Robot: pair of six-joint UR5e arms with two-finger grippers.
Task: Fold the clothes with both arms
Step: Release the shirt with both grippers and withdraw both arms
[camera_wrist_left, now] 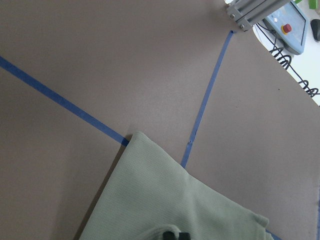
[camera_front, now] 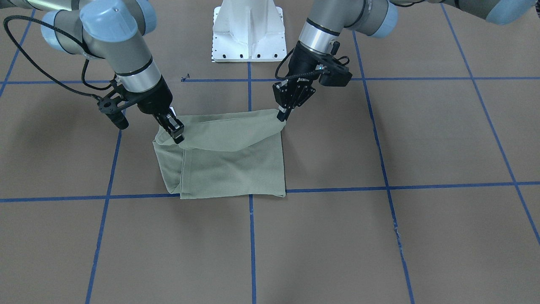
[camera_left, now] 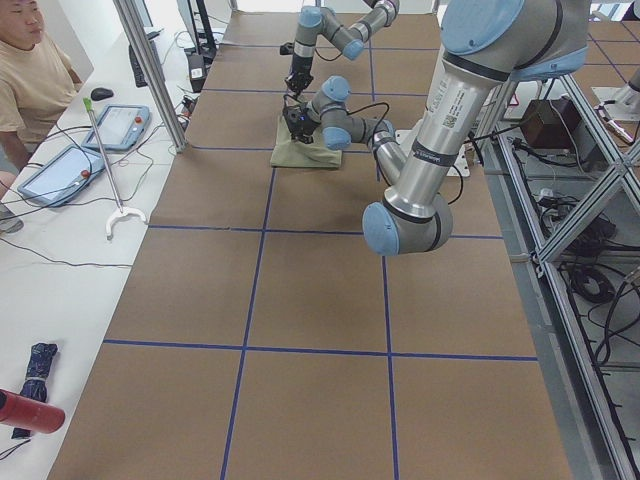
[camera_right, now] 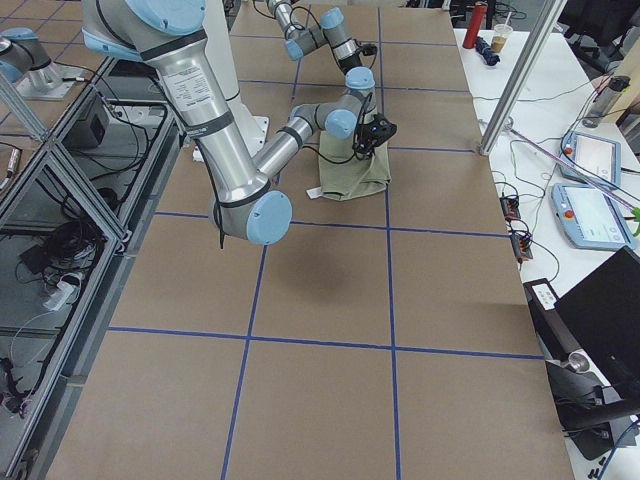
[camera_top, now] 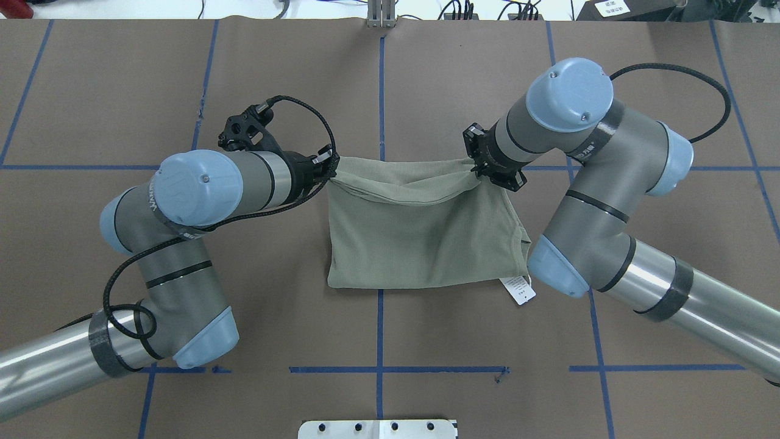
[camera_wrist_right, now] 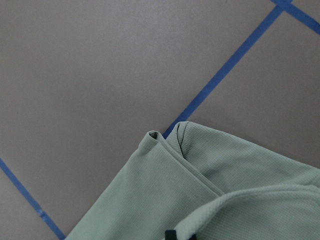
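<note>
Right now my left gripper (camera_front: 282, 115) is pinched closed on one corner of the raised edge of the shirt (camera_front: 236, 173), and my right gripper (camera_front: 177, 133) is clamped on the other corner; the edge sags between them. Below the jaws the rest of the shirt lies flat on the table (camera_front: 379, 253), well in from every edge, and, going by the side views, it probably stretches mostly toward the robot-side edge. Its long axis runs from one gripper to the other, so neither is nearer; I judge they must travel together. A hang tag (camera_top: 518, 288) pokes out at the shirt's robot-side corner, on the right gripper's side. Fingertips are buried in fabric, and the wrist views show little beyond cloth and blue tape (camera_wrist_left: 206, 100) — collar, sleeves and logo are out of sight.
</note>
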